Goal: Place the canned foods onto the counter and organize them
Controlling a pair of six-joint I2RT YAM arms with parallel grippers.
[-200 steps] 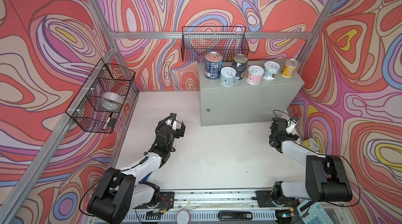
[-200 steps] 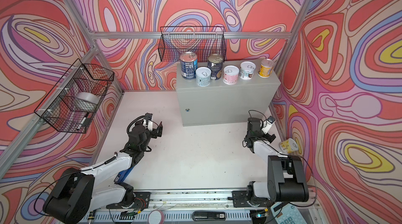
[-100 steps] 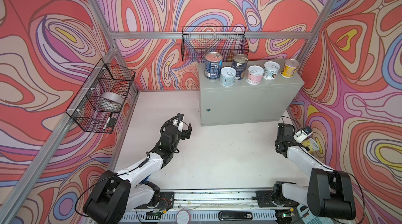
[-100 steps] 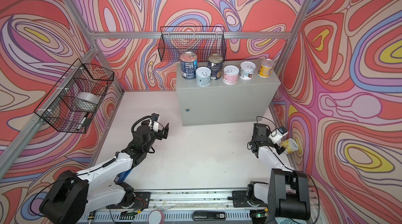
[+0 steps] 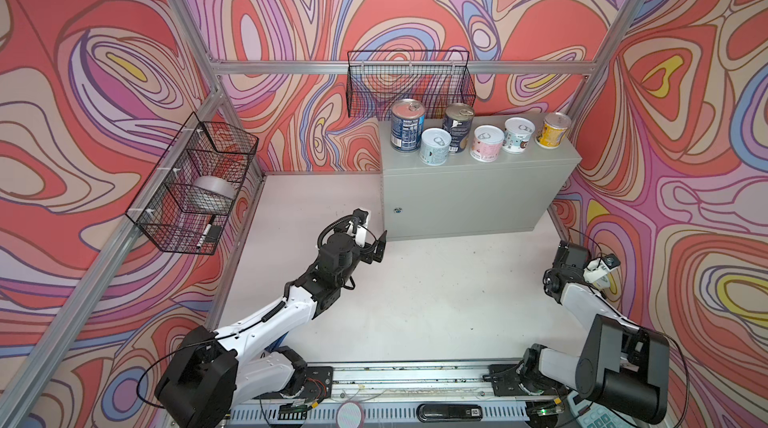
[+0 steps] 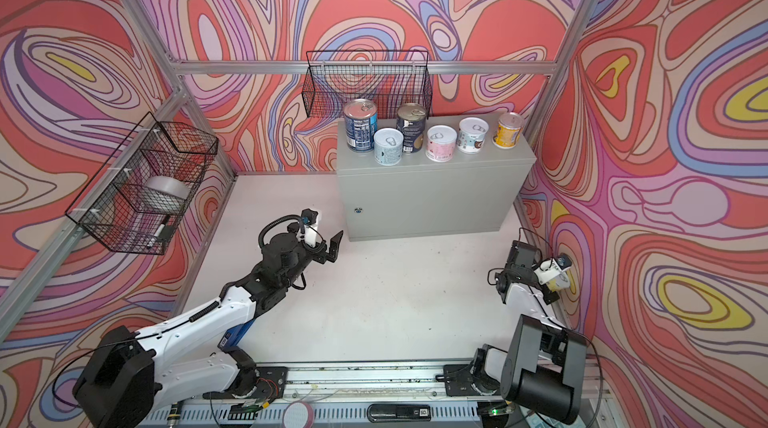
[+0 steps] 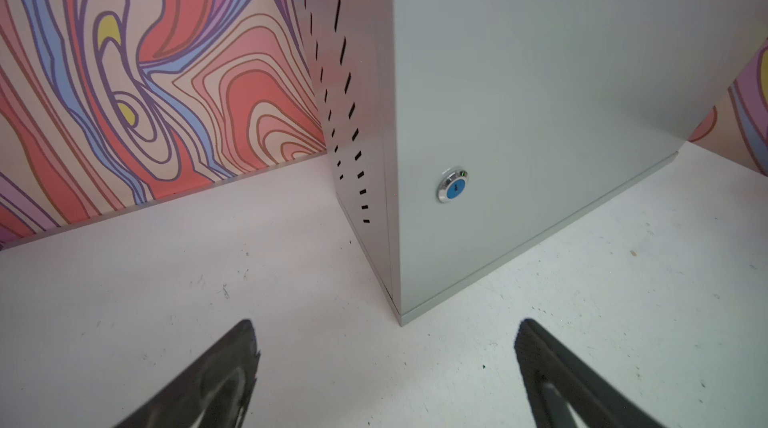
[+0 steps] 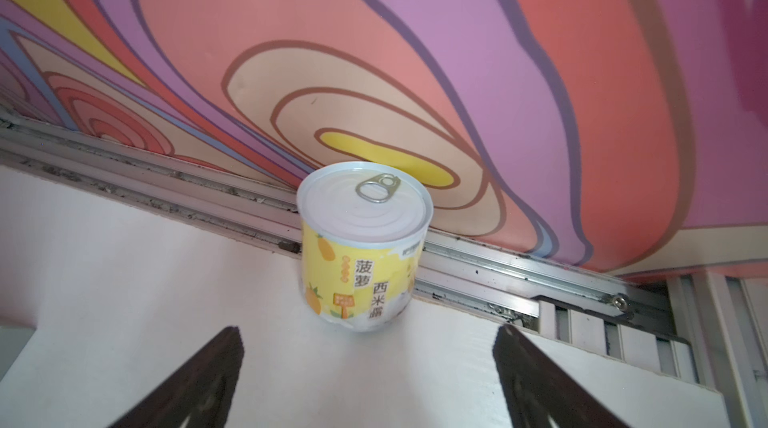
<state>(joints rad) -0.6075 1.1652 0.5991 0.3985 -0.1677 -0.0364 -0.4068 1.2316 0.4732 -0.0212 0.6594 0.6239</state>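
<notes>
Six cans [image 5: 486, 149] line the counter [image 5: 465, 197]; the floor [image 5: 436, 288] before it lies open. Right of it, at the wall's [image 8: 457, 72] edge, a yellow can [image 8: 363, 247] faces the right gripper [image 8: 368, 336]. Both that and the left gripper [image 5: 377, 248] gape wide, empty.

Light-grey rectangular metal cabinet [image 5: 478, 193]: plain finish. Yellow cylindrical metal tin [image 8: 361, 247]: pineapple print, silver lid. Swirl-patterned wall panels [image 5: 104, 114]: red, pink, purple, blue, yellow.

a black wire basket [image 5: 178, 234] hangs well left of the left claw [image 5: 379, 247], holding a silver tape roll [image 5: 212, 195] and a marker [image 5: 205, 234]. a second wire basket [image 5: 409, 89] hangs on the back wall, far beyond the claw and higher.
</notes>
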